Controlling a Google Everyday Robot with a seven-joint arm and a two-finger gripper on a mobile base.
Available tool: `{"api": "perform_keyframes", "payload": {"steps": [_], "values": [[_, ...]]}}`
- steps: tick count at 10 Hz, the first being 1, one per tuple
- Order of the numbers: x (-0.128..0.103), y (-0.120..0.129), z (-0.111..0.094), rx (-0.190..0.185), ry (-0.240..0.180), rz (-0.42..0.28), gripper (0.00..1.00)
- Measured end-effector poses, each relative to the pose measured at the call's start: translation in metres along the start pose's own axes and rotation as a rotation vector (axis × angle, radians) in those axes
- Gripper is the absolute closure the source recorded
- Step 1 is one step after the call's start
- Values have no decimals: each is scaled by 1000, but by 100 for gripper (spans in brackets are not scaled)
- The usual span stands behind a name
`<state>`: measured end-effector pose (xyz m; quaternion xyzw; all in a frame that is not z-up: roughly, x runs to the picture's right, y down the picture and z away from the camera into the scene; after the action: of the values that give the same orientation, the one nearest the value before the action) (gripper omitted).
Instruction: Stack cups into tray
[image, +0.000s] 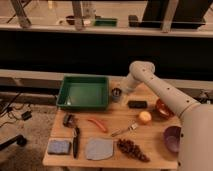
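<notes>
One cup: small, dark grey, open-topped, on the bench just beside the right wall of the tray, not in it.
Claw: mine, at the cup, with my arm extending in from the right. I cannot tell whether it is open or gripping.
Tray: large, green, with sloping walls, at the back left of the bench. I see no cup in it.
Cup attitude: appears upright, though my wrist partly hides it.
Handling, judged: it looks metallic, so I expect it to be stiff, light, smooth-walled and apt to slip. Crush risk is small.
Hold, judged: pinch across the rim, one side inside the wall and one outside, and keep it level.
Neighbours: a black block lies near the cup's right. The orange fruit and red bowl are further off, away from the short path to the tray.
</notes>
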<state>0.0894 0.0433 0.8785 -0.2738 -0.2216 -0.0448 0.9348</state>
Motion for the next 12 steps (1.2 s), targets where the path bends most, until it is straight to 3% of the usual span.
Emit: {"api": "perform_keyframes", "payload": {"steps": [7,9,10,12], "values": [[7,10,18,-30,-41,22,23],[13,12,24,-43,-56,38,40],[14,11,27,-47,-62,43,43],[16,11,35,-63,-70,52,62]]}}
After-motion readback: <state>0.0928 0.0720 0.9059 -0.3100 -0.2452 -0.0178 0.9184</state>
